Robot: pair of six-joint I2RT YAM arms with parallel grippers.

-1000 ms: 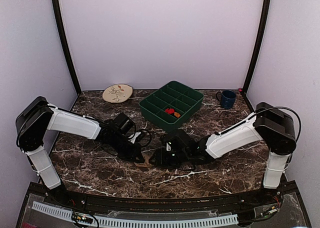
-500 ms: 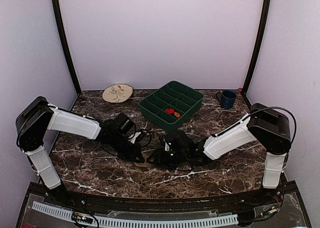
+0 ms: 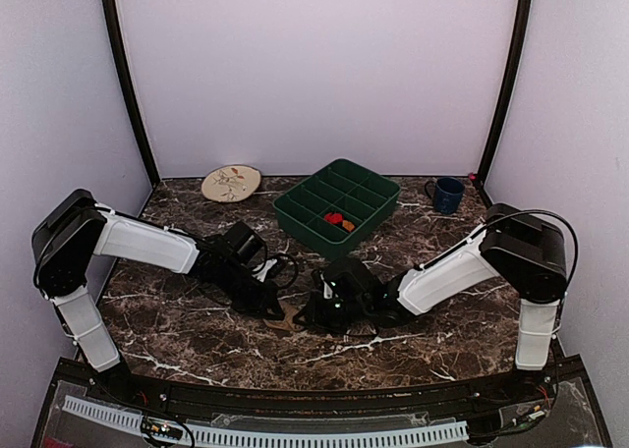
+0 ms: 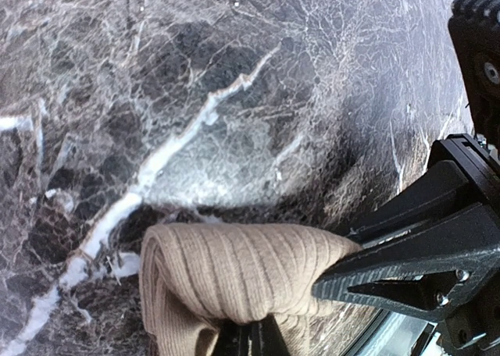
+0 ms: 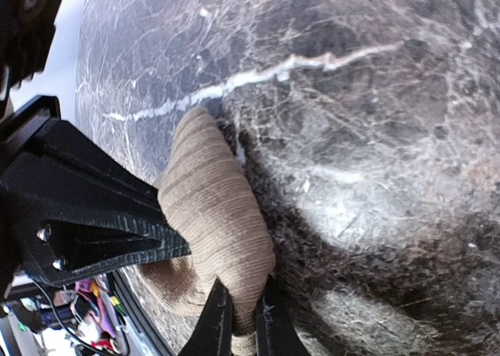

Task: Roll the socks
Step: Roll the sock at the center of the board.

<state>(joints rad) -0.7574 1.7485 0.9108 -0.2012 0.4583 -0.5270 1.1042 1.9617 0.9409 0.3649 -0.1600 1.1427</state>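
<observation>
Though tan sock (image 4: 234, 274) barely shows overhead | left hand (image 4: 251, 336) grips it | right hand (image 5: 238, 318) grips it

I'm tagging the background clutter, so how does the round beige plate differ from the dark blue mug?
The round beige plate lies flat; the dark blue mug stands upright with a handle. The plate bears a leaf drawing, the mug looks plain. The plate sits left of the green divided tray, the mug right of it. Both rest on the marble table.
</observation>
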